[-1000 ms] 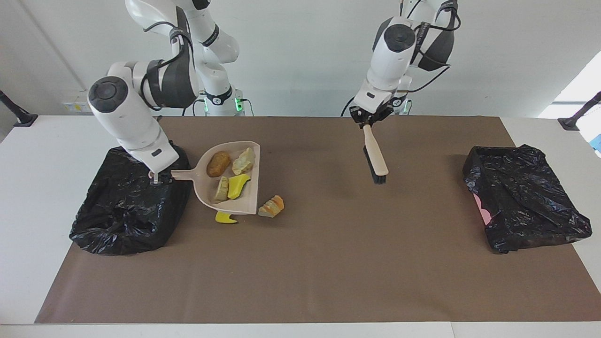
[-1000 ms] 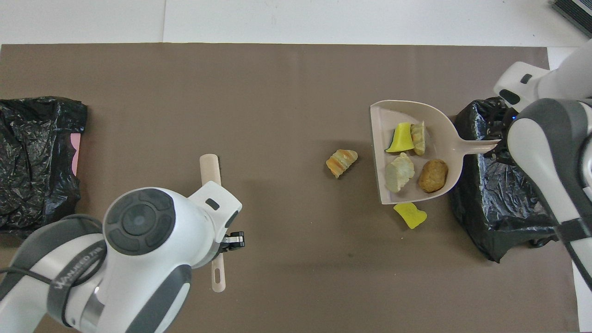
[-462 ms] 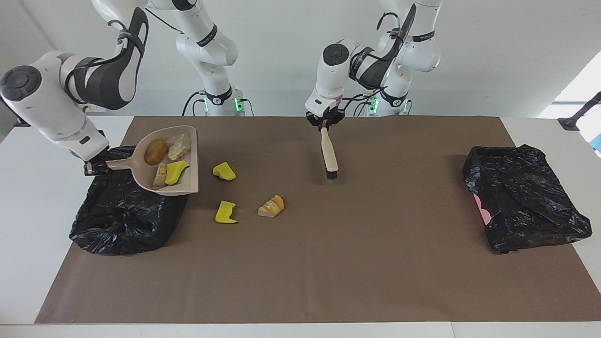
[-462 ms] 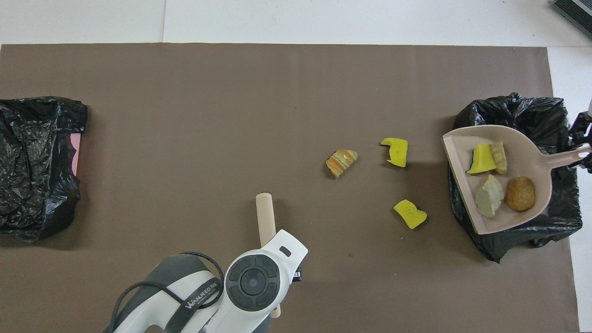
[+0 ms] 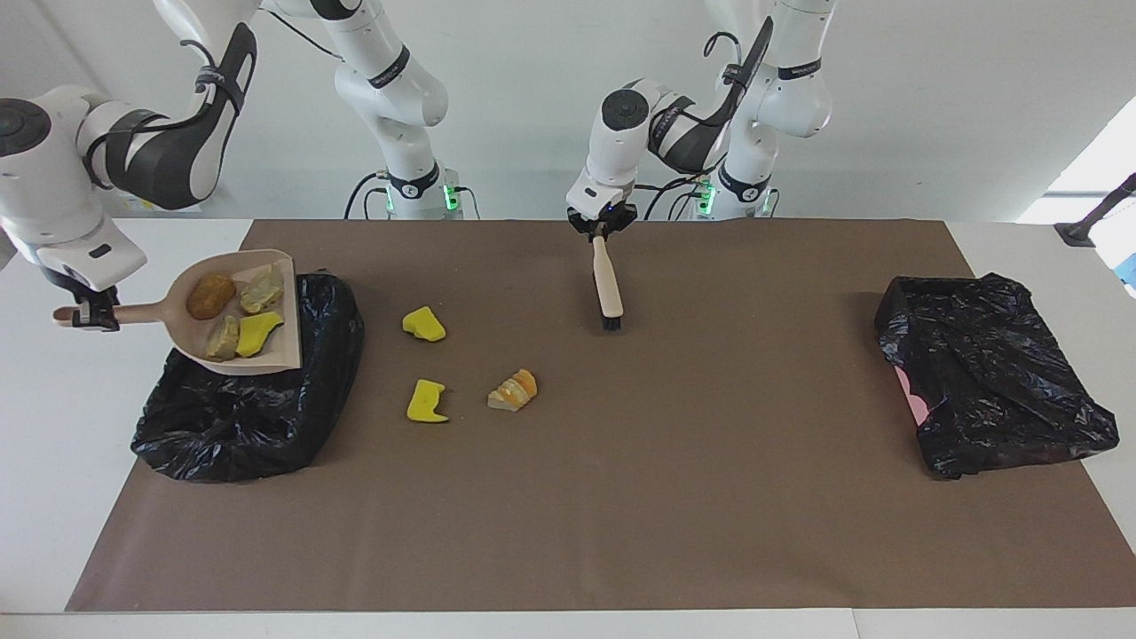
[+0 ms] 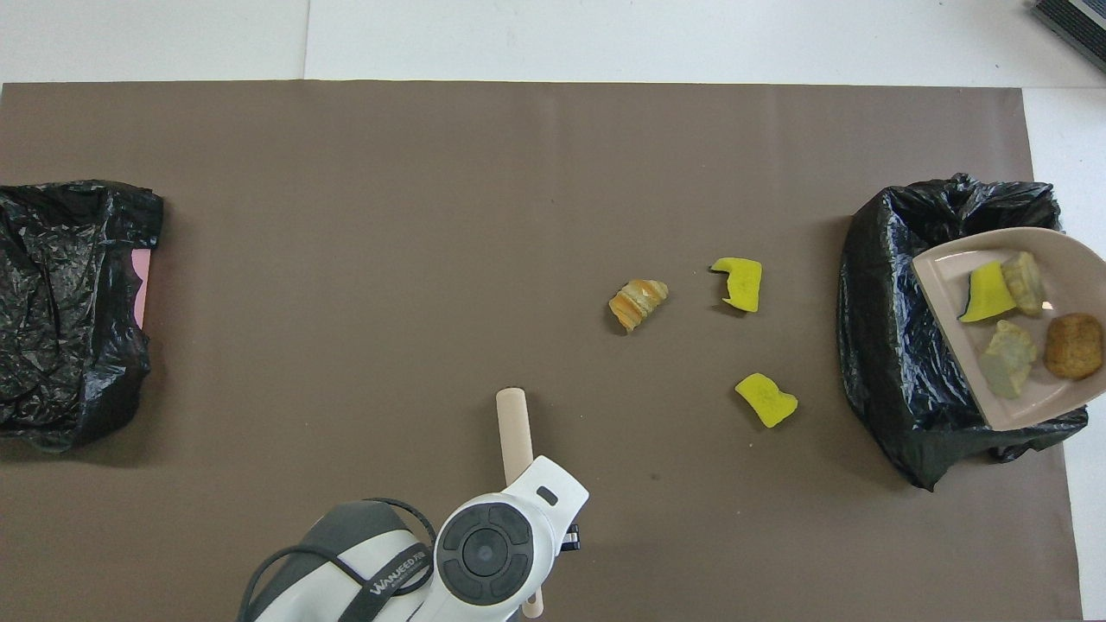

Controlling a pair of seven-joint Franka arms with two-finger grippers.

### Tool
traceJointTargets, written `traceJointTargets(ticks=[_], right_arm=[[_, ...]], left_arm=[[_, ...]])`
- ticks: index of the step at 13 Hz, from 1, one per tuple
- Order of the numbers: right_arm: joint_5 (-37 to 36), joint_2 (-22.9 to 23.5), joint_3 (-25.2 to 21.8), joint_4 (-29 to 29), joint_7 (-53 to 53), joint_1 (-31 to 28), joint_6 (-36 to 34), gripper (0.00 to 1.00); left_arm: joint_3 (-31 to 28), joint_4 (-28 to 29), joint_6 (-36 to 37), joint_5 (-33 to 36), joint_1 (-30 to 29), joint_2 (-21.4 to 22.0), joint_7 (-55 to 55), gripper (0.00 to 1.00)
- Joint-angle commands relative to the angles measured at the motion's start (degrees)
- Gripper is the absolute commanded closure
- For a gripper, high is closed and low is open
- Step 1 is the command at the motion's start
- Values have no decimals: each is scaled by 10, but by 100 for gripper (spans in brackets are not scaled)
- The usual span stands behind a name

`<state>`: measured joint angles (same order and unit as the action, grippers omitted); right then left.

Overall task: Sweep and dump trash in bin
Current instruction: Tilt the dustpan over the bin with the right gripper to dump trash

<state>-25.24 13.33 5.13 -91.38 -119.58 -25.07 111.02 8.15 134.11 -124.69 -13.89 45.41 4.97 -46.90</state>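
Dumping, by the look of it: first load lifted over the bin, not yet tipped out. Right gripper (image 5: 87, 315) closed tight on the handle of the dustpan (image 5: 280, 355), pan held above the black-bagged bin (image 5: 240, 426) at the right arm's end of the table, open lip over the bag. Near level, as far as can be judged. Four pieces of trash (image 5: 211, 295) in the pan: one brown lump, two pale ones, one yellow. Three more loose on the brown mat (image 5: 621, 497) between bin and brush: two yellow chunks (image 5: 424, 323), one nearer the robots than the other, and an orange bread-like piece (image 5: 515, 390) beside the farther one.

Left gripper (image 5: 602, 232) clamped on the handle end of the brush (image 5: 607, 284), bristles hanging down over mid-mat; waiting. A second black bag (image 5: 994, 373) at the left arm's end, untouched.

Next, probably: tilt the pan lip-down so the four slide into the bag, keeping the lip inside the bag's edge to avoid spills. Then set the pan down by the three strays and sweep them in.
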Motion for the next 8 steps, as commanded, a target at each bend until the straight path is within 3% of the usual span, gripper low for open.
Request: traceJointTargets(ticks=[1, 5, 8], right_arm=[[-73, -9, 8, -15, 11, -2, 22, 100], [-149, -46, 14, -62, 132, 28, 27, 100], [-197, -106, 14, -152, 233, 37, 64, 100]], left_arm=[[-10, 19, -30, -9, 26, 12, -5, 100], [-10, 22, -41, -9, 39, 1, -7, 100], [-11, 22, -60, -11, 42, -10, -38, 100]])
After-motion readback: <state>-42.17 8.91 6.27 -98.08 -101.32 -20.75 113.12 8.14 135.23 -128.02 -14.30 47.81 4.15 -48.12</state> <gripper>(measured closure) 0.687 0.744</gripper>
